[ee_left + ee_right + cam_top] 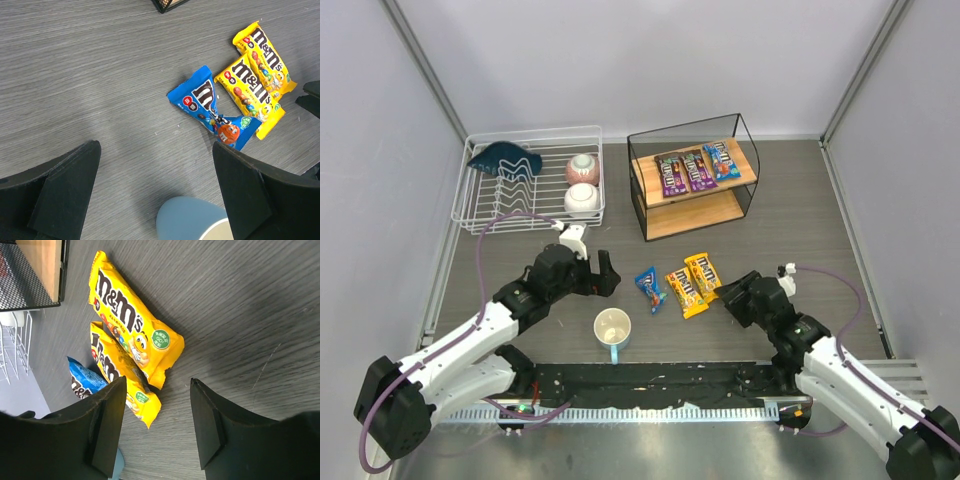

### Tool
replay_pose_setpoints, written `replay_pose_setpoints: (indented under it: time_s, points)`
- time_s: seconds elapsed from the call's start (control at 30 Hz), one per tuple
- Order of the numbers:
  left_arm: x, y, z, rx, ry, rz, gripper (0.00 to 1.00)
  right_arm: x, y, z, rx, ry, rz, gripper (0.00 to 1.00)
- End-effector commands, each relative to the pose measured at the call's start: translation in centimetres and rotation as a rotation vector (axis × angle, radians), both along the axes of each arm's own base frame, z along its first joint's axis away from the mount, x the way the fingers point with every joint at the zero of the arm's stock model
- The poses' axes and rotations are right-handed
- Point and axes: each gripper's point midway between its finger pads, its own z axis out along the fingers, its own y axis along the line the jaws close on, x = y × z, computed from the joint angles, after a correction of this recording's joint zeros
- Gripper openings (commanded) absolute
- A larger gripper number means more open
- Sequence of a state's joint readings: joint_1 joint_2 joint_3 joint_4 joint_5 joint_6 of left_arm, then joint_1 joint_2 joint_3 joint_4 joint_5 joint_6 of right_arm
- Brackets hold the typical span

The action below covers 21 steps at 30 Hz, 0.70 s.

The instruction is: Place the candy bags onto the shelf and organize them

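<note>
Three candy bags (686, 291) between left hand (607, 275) and right hand (730, 298), both spread empty, mug (600, 323) nearby

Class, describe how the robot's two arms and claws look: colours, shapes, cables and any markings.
The left arm and right arm have white link shells joined by rounded black joints. A thin purple cable loops loosely along each. The left claw and right claw are matte black, each with two broad, flat fingers. No markings or sleeves show.
</note>
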<state>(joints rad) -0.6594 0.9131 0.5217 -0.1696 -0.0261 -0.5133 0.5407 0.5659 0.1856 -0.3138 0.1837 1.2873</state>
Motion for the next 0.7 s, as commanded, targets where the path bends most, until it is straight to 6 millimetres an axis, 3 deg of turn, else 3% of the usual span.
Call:
replay_pose_setpoints:
  time_s: [0.0, 0.1, 0.23, 0.67]
  points:
    - [0.6, -0.4, 2.1, -0.027, -0.054, 0.001, 1.00, 0.4, -0.2, 0.0, 0.014, -0.001, -0.044, 0.59]
    - [0.6, -0.4, 1.9, -0.024, -0.050, -0.001, 1.00, 0.4, -0.2, -0.6, 0.019, 0.010, -0.053, 0.57]
    - [0.6, -0.5, 1.9, -0.024, -0.048, -0.004, 1.00, 0.5, -0.4, -1.6, 0.023, 0.007, -0.075, 0.48]
    - [0.6, -0.5, 1.7, -0.022, -0.042, -0.007, 1.00, 1.0, -0.6, -3.7, 0.031, 0.009, -0.118, 0.48]
